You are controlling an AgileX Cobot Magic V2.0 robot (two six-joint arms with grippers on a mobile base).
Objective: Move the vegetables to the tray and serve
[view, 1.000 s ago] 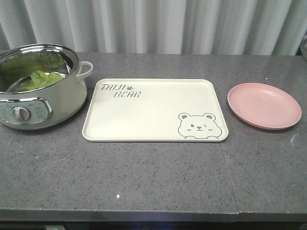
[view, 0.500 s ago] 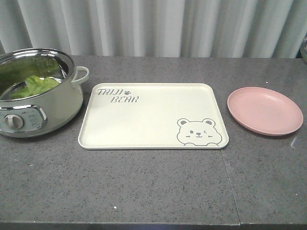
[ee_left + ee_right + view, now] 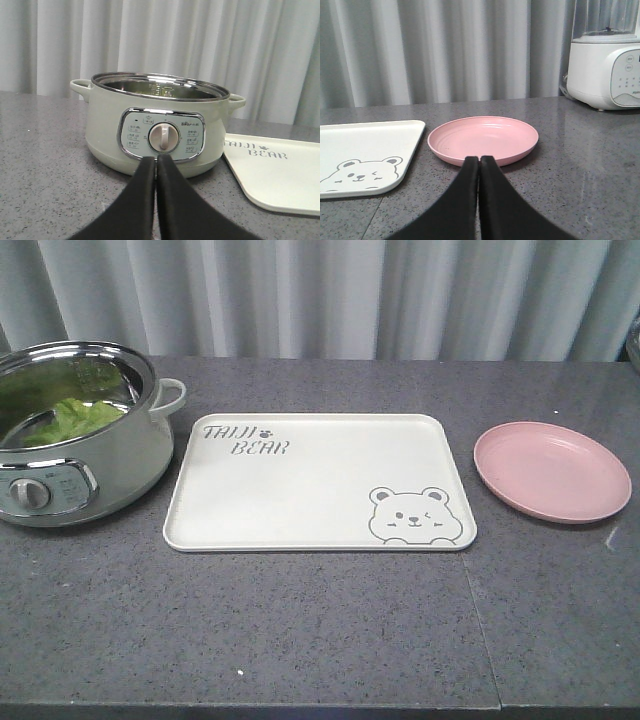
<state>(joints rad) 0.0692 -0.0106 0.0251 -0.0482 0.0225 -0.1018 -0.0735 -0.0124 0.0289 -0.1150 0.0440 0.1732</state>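
As both hold nothing, left claw (image 3: 156, 160) and right claw (image 3: 480, 159) sit closed.

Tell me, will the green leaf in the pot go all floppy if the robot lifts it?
Probably floppy: the lettuce looks thin and ruffled, lying crumpled inside the pot. It likely weighs little, being just a leaf. It might tear if pinched hard, given those thin frilly edges.
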